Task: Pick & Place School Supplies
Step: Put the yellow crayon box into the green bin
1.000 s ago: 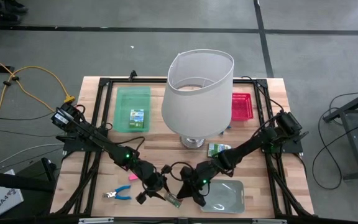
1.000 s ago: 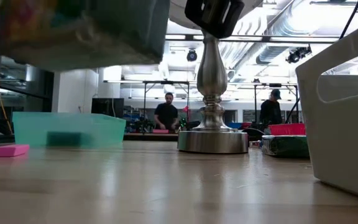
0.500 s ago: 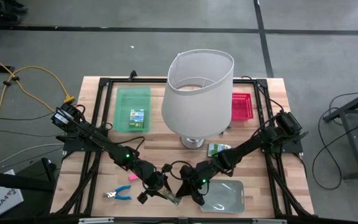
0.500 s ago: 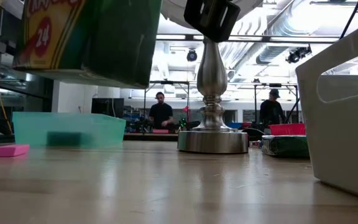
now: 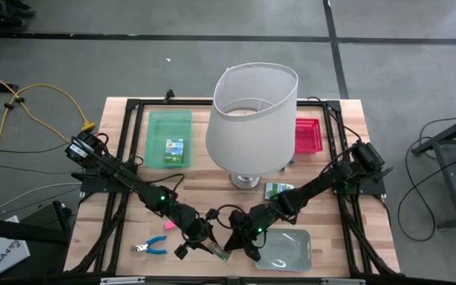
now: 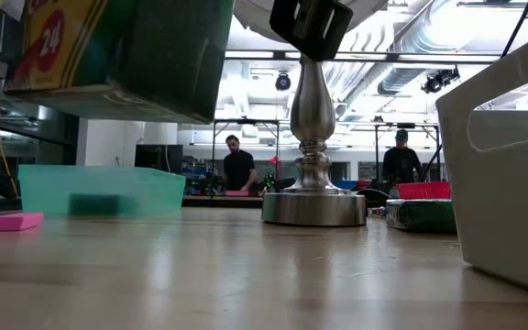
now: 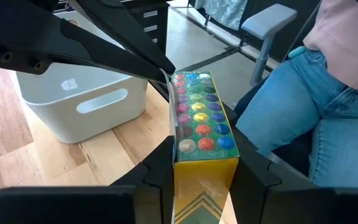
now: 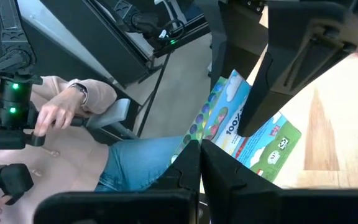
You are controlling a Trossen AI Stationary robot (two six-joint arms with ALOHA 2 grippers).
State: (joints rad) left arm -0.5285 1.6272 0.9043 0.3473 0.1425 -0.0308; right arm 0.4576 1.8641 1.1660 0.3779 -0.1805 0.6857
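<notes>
Standing by the table [image 5: 125,178], I see most of the job undone. One crayon box lies in the green tray [image 5: 155,131]; another [image 5: 277,189] sits loose by the lamp base. The left gripper [image 7: 205,171] clamps a third crayon box [image 7: 199,124] off the wood near the front edge, the right gripper [image 8: 200,149] pinched empty alongside. Pliers [image 5: 150,247] and pink eraser [image 5: 168,225] wait.
</notes>
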